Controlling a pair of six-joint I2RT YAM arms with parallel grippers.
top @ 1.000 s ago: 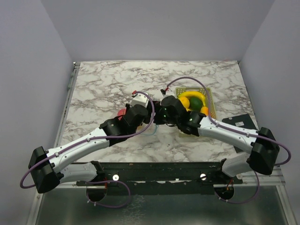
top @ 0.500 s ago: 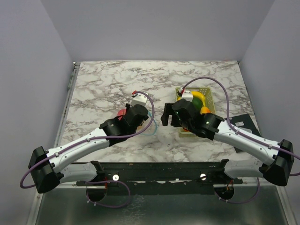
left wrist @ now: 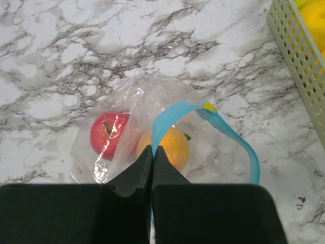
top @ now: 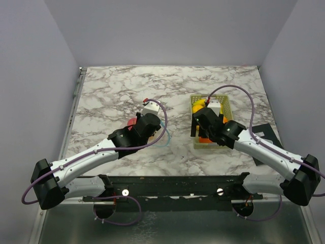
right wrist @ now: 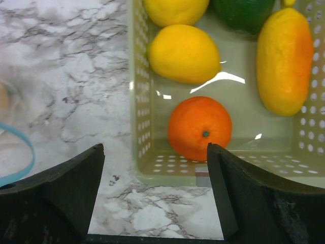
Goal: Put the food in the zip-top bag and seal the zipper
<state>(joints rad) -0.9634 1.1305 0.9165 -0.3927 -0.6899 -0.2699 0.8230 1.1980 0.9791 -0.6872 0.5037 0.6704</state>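
Left gripper [left wrist: 152, 155] pinches the bag [left wrist: 165, 89] at the zipper [left wrist: 172, 114], propping its mouth open — right gripper [right wrist: 155, 152] hovers spread over the orange [right wrist: 199, 128] in the basket [right wrist: 133, 101], seemingly to fetch it.

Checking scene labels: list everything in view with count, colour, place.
table: one, white-grey marble
zip-top bag: one, clear, on table, mouth open
zipper: one, light blue, along bag mouth
apple: one, red, in bag
bagged orange: one, orange, in bag
basket: one, pale yellow-green, right of bag
lemon: one, yellow, in basket
cut-off yellow fruit: one, behind lemon
basket orange: one, orange, basket's near end
green fruit: one, dark green, basket's far end
long fruit: one, yellow-orange, basket's right side
left tool: black, shut on zipper
right tool: black, open, over basket's near wall
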